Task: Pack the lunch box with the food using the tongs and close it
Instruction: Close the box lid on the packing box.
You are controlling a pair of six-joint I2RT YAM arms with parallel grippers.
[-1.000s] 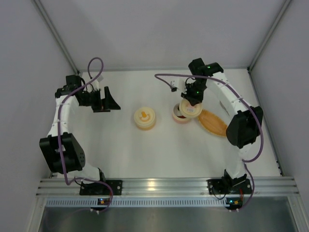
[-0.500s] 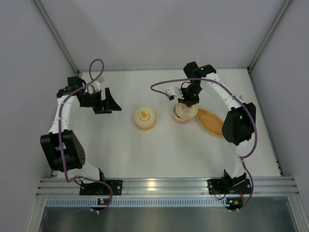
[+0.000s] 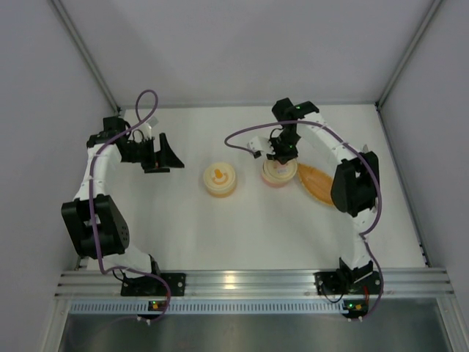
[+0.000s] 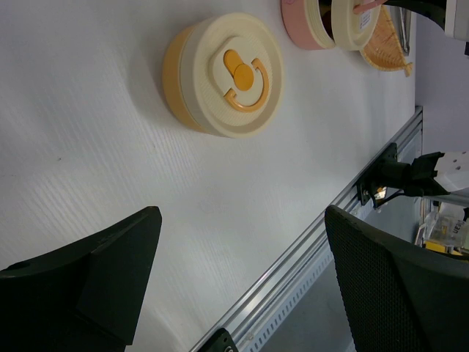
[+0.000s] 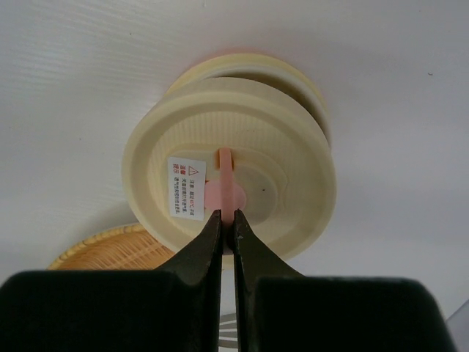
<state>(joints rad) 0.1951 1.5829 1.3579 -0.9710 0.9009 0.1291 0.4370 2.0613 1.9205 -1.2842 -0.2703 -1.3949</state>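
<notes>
Lunch box (image 4: pixel 297 26) rim partly behind cream lid (image 5: pixel 256 154), orange tray (image 3: pixel 322 187) just beside

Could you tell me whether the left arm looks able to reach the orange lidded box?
Probably yes: the left gripper is open, only bare table lies between it and the orange lidded box, and the right gripper is off to the side, shut on a cream lid.

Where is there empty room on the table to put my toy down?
The widest bare patch is the front of the table, between the orange box and the metal rail. More room lies between the left pincer and that box. The right side is crowded: pink box, cream lid, right pincer, woven tray.
</notes>
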